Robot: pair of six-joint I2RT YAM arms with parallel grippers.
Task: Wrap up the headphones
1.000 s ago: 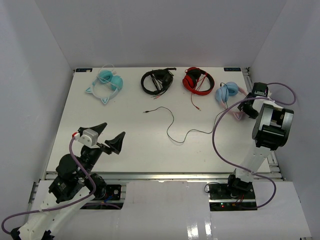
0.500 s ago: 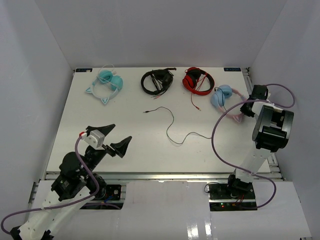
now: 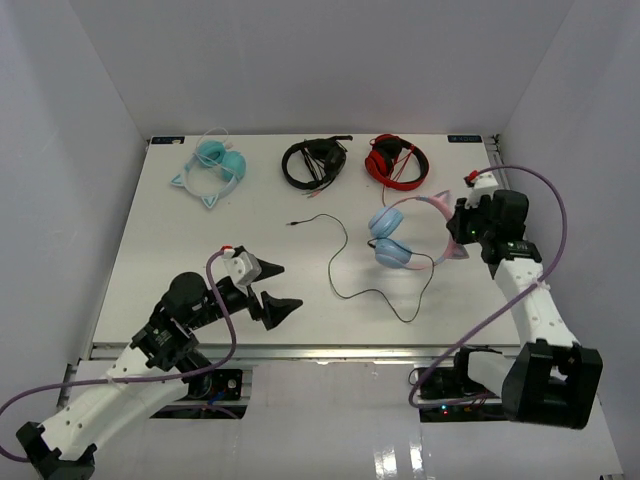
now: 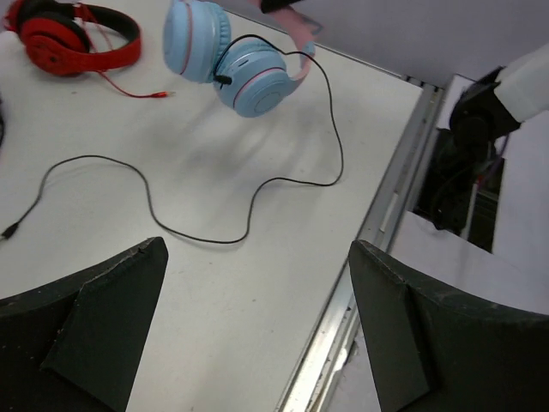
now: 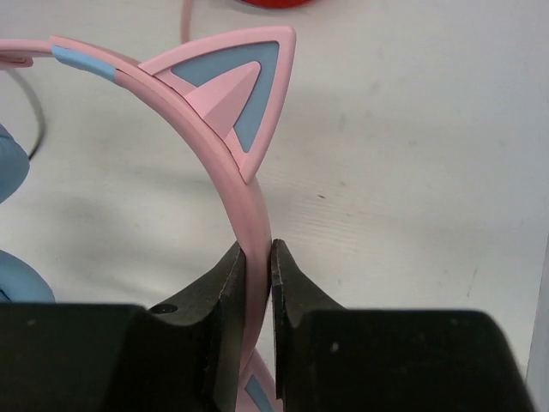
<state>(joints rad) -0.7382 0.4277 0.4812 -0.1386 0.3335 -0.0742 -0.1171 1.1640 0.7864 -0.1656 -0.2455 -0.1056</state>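
The headphones [image 3: 392, 238] have light blue ear cups and a pink cat-eared headband and hang above the right of the table. Their thin dark cable [image 3: 345, 268] trails left and forward in loose curves. My right gripper [image 3: 462, 232] is shut on the pink headband [image 5: 242, 223], just below a cat ear [image 5: 236, 86]. My left gripper [image 3: 272, 290] is open and empty above the table's front left, well short of the cable. In the left wrist view the ear cups [image 4: 225, 62] and cable [image 4: 206, 202] lie ahead of the open fingers [image 4: 103, 318].
Aqua cat-ear headphones [image 3: 213, 168], black headphones [image 3: 314, 161] and red headphones [image 3: 396, 158] lie along the back of the table. The table's metal front edge [image 4: 377, 232] runs close to my left gripper. White walls enclose the sides.
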